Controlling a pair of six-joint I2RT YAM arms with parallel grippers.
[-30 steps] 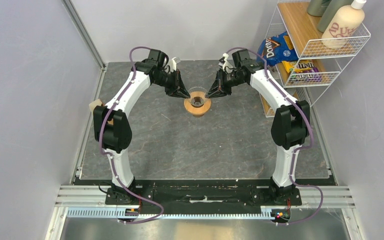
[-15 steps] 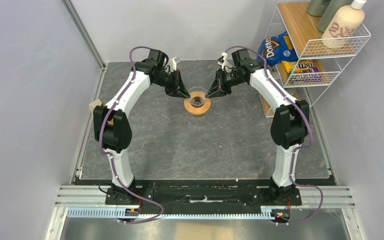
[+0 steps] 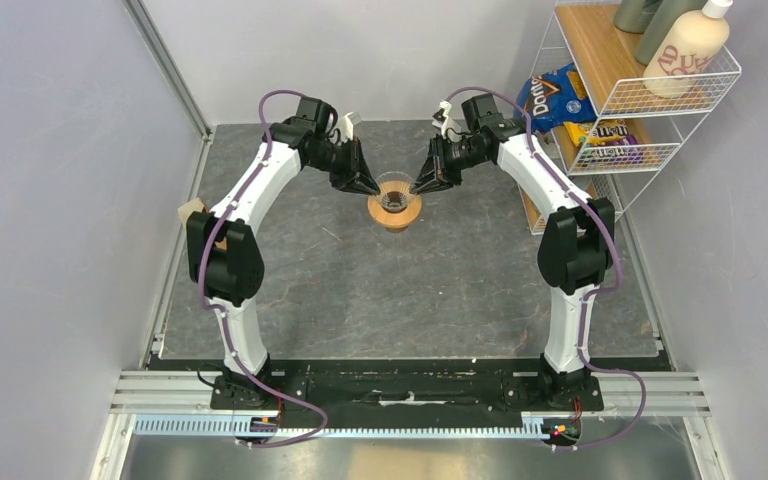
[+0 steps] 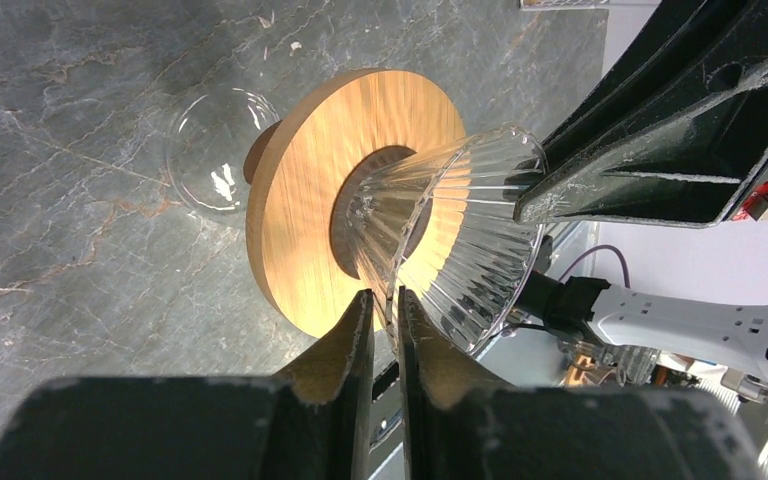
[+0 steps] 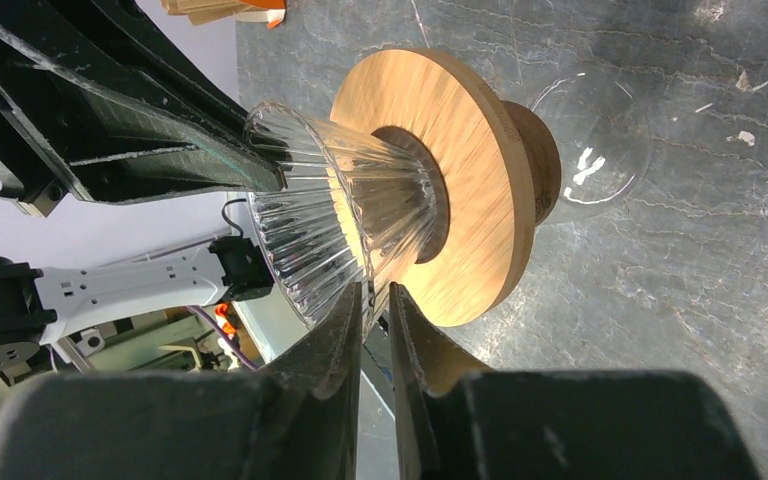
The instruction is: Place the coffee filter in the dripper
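L gripper [image 4: 387, 297] pinching the dripper [image 4: 450, 220] by its glass rim. R gripper [image 5: 375, 290] near-closed on opposite rim, can't tell if gripping. The coffee filter [image 3: 193, 212], prob. that tan bit, sits at table [image 3: 380, 300] left edge. Risk: uneven pull tips dripper.

Obstacles: dripper [image 3: 395, 205] sits mid-rear on table [image 3: 400, 300]. L gripper [image 3: 368, 186] is at its left rim and R gripper [image 3: 423, 185] at its right rim, so both flanks are blocked. Only a narrow slot over the cone mouth, betw. the two tips. Near half of slab is free, w/ wide room betw. the arms. Wire rack [image 3: 615, 150] crowds the R edge, close beside the R arm. Walls hem in L + rear.
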